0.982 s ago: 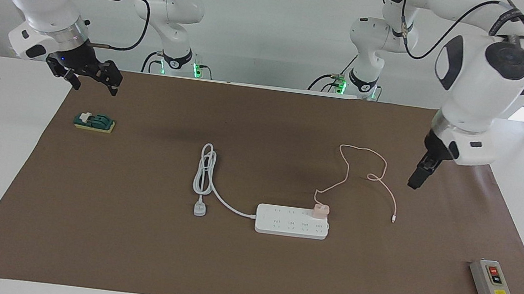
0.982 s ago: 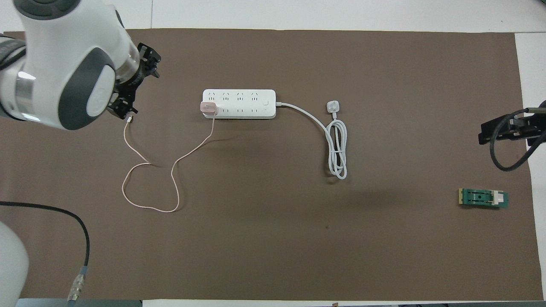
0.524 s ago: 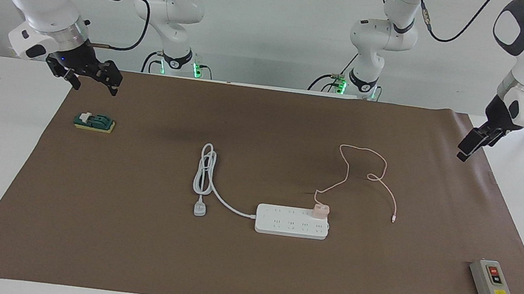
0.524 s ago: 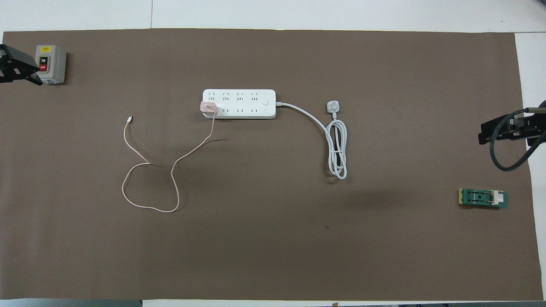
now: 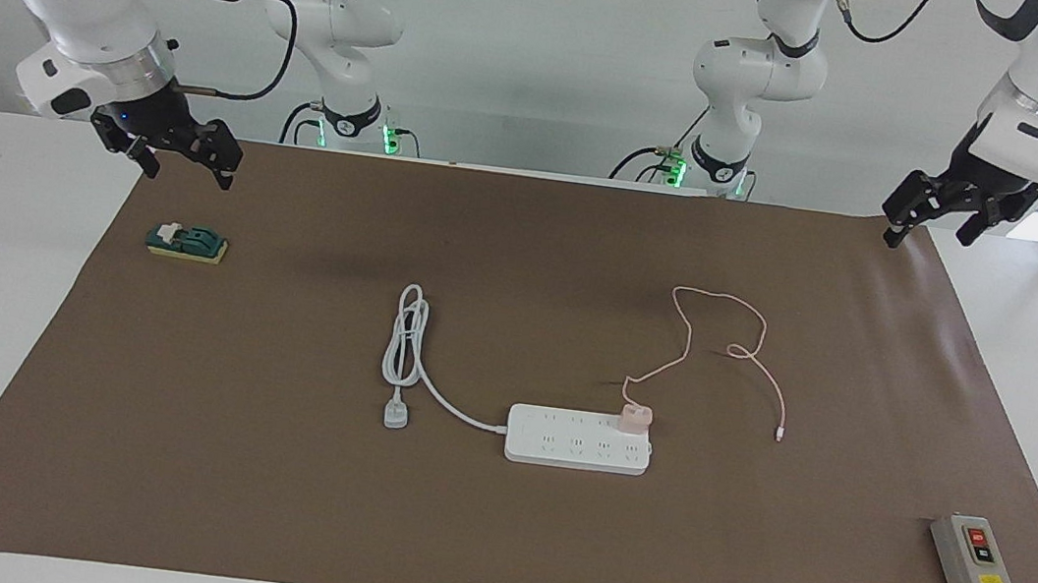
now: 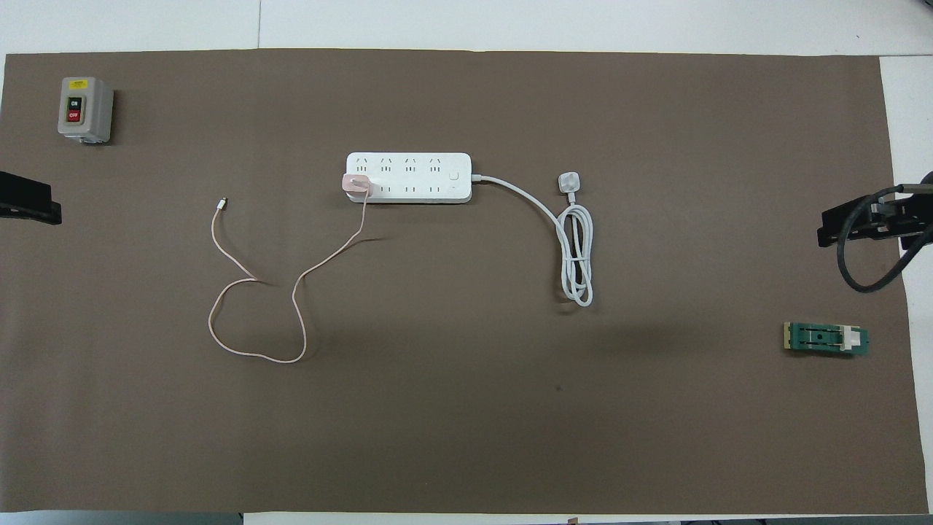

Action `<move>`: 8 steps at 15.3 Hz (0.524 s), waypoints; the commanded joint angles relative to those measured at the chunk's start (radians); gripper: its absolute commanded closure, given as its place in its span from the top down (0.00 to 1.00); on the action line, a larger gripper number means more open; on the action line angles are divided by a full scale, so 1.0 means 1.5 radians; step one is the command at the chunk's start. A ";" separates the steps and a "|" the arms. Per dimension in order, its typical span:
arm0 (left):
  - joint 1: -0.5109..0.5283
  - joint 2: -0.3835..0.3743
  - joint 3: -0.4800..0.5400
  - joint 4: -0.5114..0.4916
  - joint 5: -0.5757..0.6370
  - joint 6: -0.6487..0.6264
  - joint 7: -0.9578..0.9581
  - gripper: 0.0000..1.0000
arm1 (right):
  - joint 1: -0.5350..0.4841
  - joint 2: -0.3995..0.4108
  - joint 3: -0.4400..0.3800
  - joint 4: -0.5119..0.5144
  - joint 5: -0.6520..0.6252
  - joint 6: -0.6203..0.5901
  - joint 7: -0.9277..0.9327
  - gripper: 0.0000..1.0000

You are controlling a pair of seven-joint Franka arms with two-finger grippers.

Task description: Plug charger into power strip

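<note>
Overhead view cuts off both grippers at the frame edges. Left gripper (image 5: 943, 211) hangs over the brown mat's (image 5: 256, 497) corner, fingers apart, empty; right gripper (image 5: 181, 157) likewise, over the mat edge above a green block (image 5: 187, 242). Pale-pink cube charger (image 5: 634, 417) sits plugged into the white flat power strip (image 5: 559, 447) mid-mat. Grey switch box (image 5: 971, 556) well apart.

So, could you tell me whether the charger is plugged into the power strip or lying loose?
Plugged in: the charger stands upright on the power strip, at its end socket, prongs hidden. Neither gripper touches it.
</note>
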 commanded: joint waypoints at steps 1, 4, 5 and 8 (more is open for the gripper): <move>0.003 -0.029 -0.007 -0.062 -0.037 0.014 0.021 1.00 | -0.001 -0.007 -0.002 0.000 0.002 -0.009 -0.013 1.00; -0.015 -0.046 -0.008 -0.088 -0.039 0.035 0.013 1.00 | -0.001 -0.007 -0.002 0.000 0.002 -0.009 -0.013 1.00; -0.015 -0.047 -0.008 -0.090 -0.044 0.035 0.012 1.00 | 0.000 -0.007 -0.002 0.000 0.002 -0.009 -0.013 1.00; -0.015 -0.047 -0.007 -0.090 -0.050 0.026 -0.007 1.00 | -0.001 -0.007 -0.002 0.000 0.002 -0.009 -0.013 1.00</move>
